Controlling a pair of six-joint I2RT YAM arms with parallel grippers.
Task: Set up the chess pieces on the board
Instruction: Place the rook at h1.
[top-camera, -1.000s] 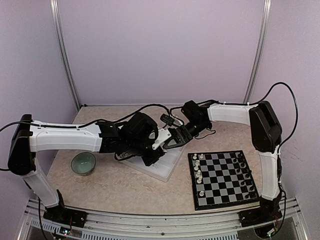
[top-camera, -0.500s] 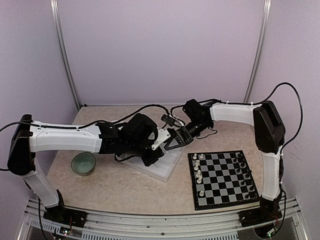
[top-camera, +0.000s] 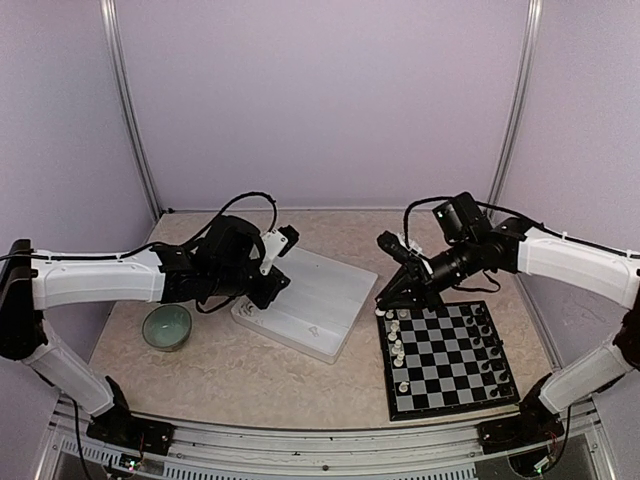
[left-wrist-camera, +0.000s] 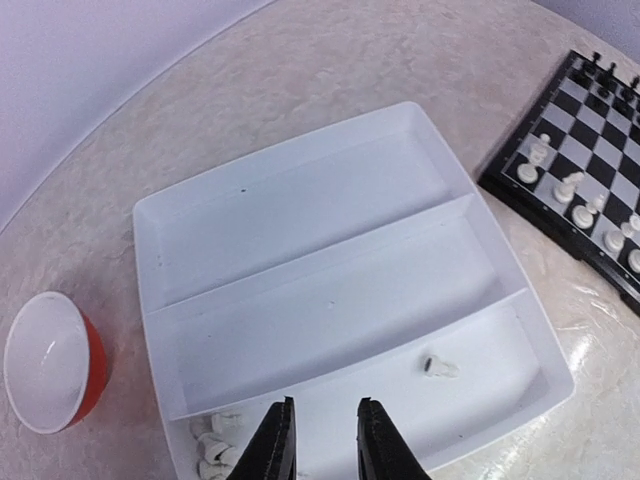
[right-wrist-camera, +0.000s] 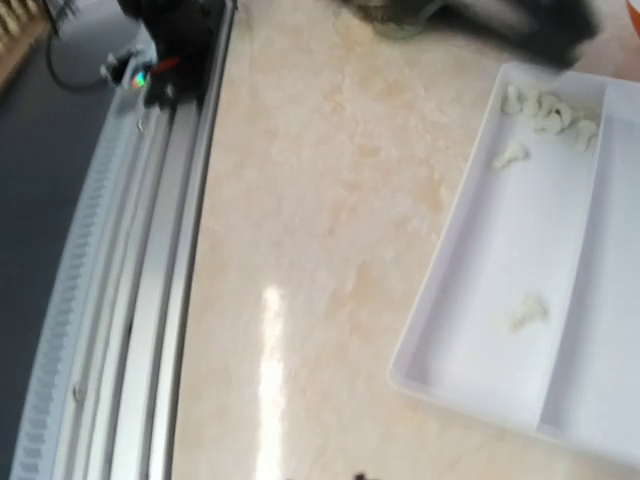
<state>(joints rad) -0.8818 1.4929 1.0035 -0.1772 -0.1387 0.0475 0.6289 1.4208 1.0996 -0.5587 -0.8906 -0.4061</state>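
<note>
Tabletop (top-camera: 250, 375) carries everything. Big change vs a sec ago: both arms were bunched over the white tray (top-camera: 318, 300), now they're well apart. L arm (top-camera: 100, 280) is pulled back to the tray's L end, R arm (top-camera: 570, 255) has swung off it to the board (top-camera: 450, 365). Board lies just under the R jaws, which hang at its far-L corner. Tray sits right below the L jaws, bowl (top-camera: 167, 327) off to their L. L jaws: parted by a narrow gap, nothing btw them. R jaws: can't tell, a dark blur from above & barely in their own wrist cam. White chess pieces (top-camera: 397, 345) run down the board column nearest the R jaws, w/ gaps; black pieces (top-camera: 484, 350) line the far column. Tray leftovers: one loose piece (left-wrist-camera: 438, 367) just ahead-R of the L jaws, a small heap (left-wrist-camera: 212, 452) beside their L tip. My read: R is prob ferrying a white piece over to place; setup only partly done
</note>
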